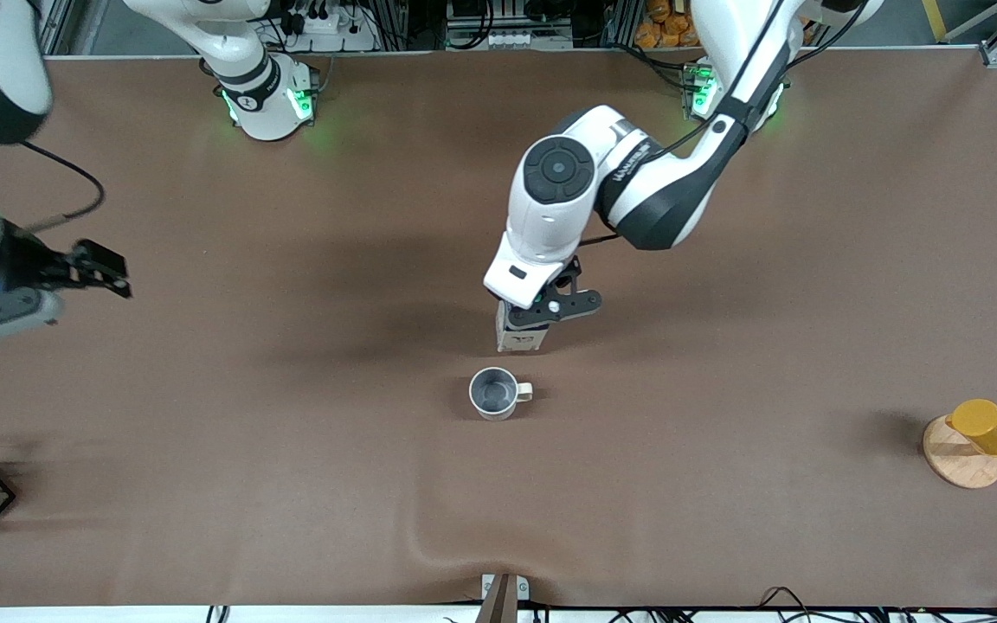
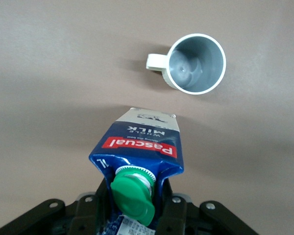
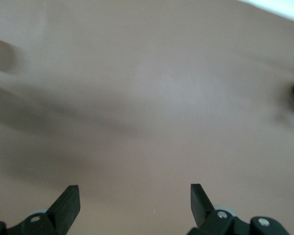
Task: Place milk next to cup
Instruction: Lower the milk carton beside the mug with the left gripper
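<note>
Brown table (image 1: 204,484): I see left gripper (image 1: 523,322) fingers clamped on milk carton (image 1: 520,333) mid-table, near the grey mug (image 1: 493,393). Right gripper (image 1: 105,268) waits, fingers spread, over the right arm's edge.

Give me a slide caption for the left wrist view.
Left hand grips Pascual whole milk carton beside the grey mug.

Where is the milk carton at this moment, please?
In the front view the milk is near the table's middle, gripped by the left gripper, just farther from the camera than the cup.
</note>
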{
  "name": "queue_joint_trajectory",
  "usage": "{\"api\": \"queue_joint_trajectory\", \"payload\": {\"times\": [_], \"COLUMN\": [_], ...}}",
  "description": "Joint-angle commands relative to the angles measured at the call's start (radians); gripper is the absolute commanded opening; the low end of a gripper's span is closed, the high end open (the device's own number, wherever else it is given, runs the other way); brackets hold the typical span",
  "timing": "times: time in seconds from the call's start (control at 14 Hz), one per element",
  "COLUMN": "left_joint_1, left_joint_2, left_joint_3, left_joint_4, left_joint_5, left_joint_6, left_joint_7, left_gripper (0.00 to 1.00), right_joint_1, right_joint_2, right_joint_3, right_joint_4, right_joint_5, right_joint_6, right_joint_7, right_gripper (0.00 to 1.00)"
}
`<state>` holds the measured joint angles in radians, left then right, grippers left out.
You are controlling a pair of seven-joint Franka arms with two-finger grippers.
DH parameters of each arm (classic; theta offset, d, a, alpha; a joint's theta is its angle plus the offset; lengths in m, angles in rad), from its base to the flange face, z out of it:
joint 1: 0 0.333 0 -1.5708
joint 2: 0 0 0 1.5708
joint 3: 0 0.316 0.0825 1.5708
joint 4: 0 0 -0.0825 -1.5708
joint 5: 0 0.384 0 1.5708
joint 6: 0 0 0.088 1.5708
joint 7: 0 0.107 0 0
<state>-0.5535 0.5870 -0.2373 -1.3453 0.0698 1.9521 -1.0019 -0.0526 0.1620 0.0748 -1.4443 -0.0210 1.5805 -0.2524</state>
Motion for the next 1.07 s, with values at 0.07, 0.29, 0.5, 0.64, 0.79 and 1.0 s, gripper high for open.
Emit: {"api": "queue_joint_trajectory", "payload": {"times": [0.07, 0.29, 0.5, 0.64, 0.79, 1.0], "left_joint_1": [-0.037, -0.039, -0.039, -0.037, -0.039, -0.039], "left_joint_2": [0.057, 0.076, 0.082, 0.083, 0.083, 0.096], "left_joint_3": [0.013, 0.013, 0.016, 0.016, 0.016, 0.016], "left_joint_4": [0.048, 0.048, 0.048, 0.048, 0.048, 0.048], "left_joint_5": [0.030, 0.031, 0.036, 0.053, 0.067, 0.067], "left_joint_6": [0.039, 0.045, 0.045, 0.045, 0.047, 0.063], "left_joint_7": [-0.011, 0.037, 0.069, 0.078, 0.083, 0.083], "left_gripper": [0.24, 0.24, 0.25, 0.25, 0.25, 0.29], "right_joint_1": [0.060, 0.054, 0.036, 0.008, -0.001, 0.005], "right_joint_2": [-0.078, -0.130, -0.148, -0.170, -0.173, -0.173], "right_joint_3": [-0.093, -0.090, -0.089, -0.084, -0.084, -0.093], "right_joint_4": [-0.041, -0.037, -0.037, -0.034, -0.034, -0.030], "right_joint_5": [0.024, 0.056, 0.059, 0.059, 0.059, 0.058], "right_joint_6": [-0.054, -0.100, -0.132, -0.145, -0.171, -0.171], "right_joint_7": [0.149, 0.258, 0.286, 0.286, 0.286, 0.286], "right_gripper": [1.00, 1.00, 1.00, 1.00, 1.00, 1.00]}}
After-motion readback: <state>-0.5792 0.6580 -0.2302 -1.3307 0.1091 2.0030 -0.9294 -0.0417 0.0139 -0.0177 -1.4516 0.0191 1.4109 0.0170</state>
